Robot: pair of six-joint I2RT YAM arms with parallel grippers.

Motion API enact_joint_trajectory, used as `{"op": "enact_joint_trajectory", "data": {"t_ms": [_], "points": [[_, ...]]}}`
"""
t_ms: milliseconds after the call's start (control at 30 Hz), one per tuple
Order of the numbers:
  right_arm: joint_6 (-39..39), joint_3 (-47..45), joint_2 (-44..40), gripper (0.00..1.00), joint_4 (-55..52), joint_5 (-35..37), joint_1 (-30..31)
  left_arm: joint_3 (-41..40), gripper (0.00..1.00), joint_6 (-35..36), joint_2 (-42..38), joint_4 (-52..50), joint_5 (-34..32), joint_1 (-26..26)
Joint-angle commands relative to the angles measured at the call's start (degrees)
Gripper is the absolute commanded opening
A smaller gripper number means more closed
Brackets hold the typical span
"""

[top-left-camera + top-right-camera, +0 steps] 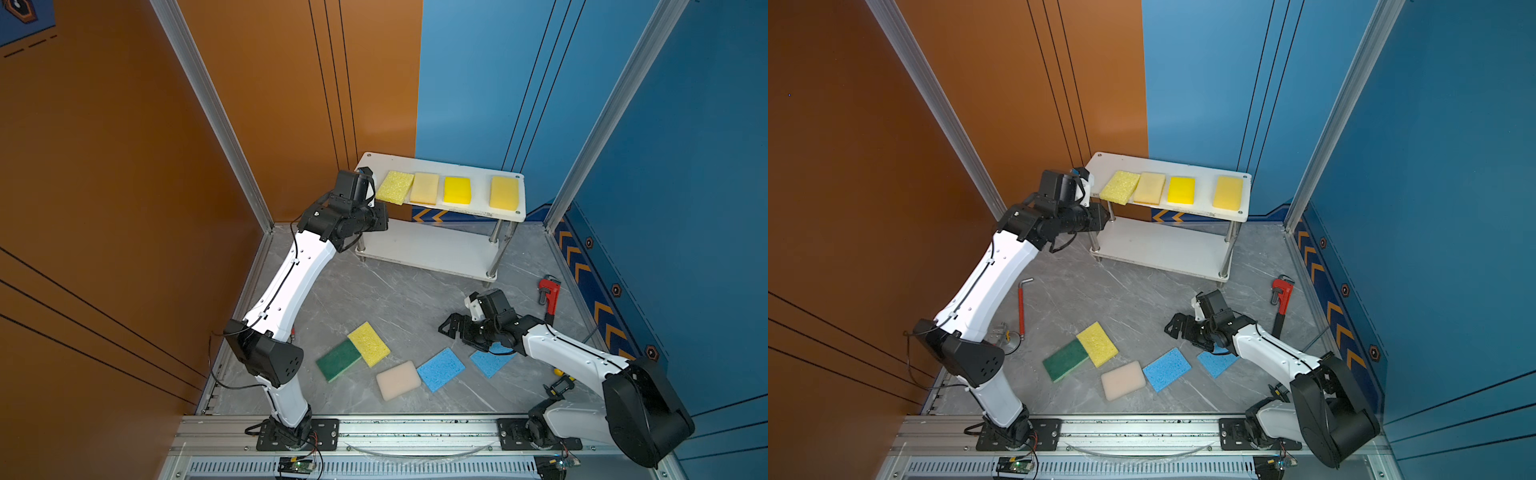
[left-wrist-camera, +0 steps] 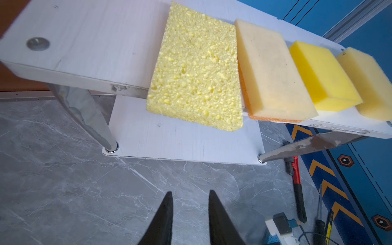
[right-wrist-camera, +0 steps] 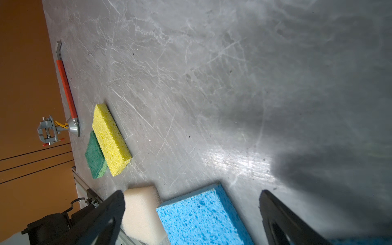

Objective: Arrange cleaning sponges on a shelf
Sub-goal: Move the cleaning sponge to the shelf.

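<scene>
Yellow porous sponge [image 2: 195, 67] | overhangs shelf [image 2: 84, 53] edge | left end effector [image 2: 190, 191] empty

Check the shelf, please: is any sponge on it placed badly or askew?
Yes. The porous pale-yellow sponge at the left end of the shelf's top board lies askew, turned out of line with the row. Its near end hangs over the board's front edge with nothing under it, so it looks likely to slip off.
</scene>
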Motion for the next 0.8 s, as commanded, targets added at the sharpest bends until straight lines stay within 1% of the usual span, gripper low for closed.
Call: {"op": "enact_joint_trajectory", "data": {"t_ms": [0, 267, 767], "points": [[0.77, -0.03, -0.51, 1.00, 0.51, 0.77, 0.35, 3.45, 0.27, 0.37, 3.87, -0.13, -0.87, 0.67], [0.69, -0.61, -2.22, 1.00, -0.30, 1.22, -1.07, 12.31, 0.26, -0.07, 10.91, -0.23, 0.63, 1.35], [-1.26, 1.73, -0.40, 1.00, -2.14, -0.05, -4.02, 20.73, 0.27, -1.57, 18.26, -0.28, 3.79, 2.10]]}}
